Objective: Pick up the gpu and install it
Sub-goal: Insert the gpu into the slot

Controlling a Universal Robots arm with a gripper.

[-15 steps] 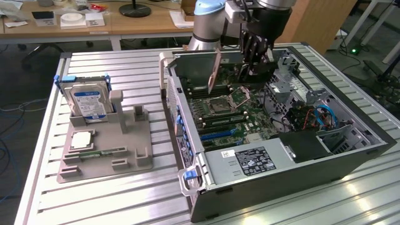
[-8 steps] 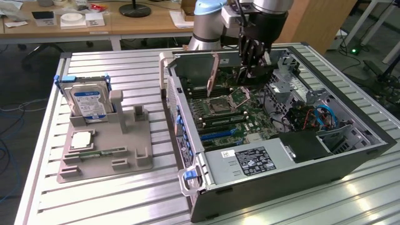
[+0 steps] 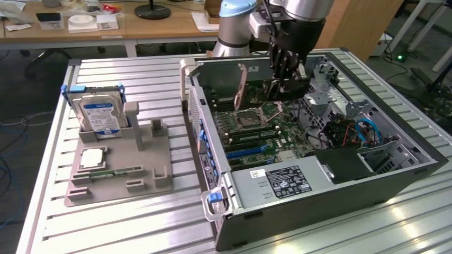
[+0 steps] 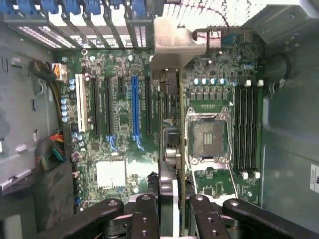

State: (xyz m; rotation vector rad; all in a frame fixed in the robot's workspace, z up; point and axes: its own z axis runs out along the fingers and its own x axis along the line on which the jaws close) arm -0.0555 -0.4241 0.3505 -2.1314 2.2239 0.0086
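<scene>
One open computer case [image 3: 339, 174] lies on its side on the ribbed metal desk [image 3: 141, 227], toward the desk edge at the exterior view's right, with its green main board [image 3: 276, 132] facing up. One robot arm [image 3: 304, 10] reaches down into the case from the desk's far edge. Its gripper [image 3: 282, 91] is partly closed, the black fingers [image 4: 145, 214] pressed on either side of the gpu [image 3: 244, 84], which it holds edge-on over the main board. Whether the card's lower edge touches the board cannot be told. In the wrist view the gpu [image 4: 170, 129] runs between a row of long slots, one of them blue [image 4: 135, 107], and the processor socket [image 4: 207, 137]. Its metal end plate [image 4: 174, 42] points toward the case wall that carries blue clips [image 4: 75, 7]. Four memory slots [image 4: 246, 129] lie just beside the socket, on the side away from the card. One labelled power supply [image 3: 282, 180] fills the near end of the case. One grey holder [image 3: 127, 180] sits toward the desk edge at the exterior view's left. It carries an upright hard drive [image 3: 99, 116], a square chip [image 3: 92, 157] lying flat, and a narrow green memory stick [image 3: 116, 172] near the chip.
</scene>
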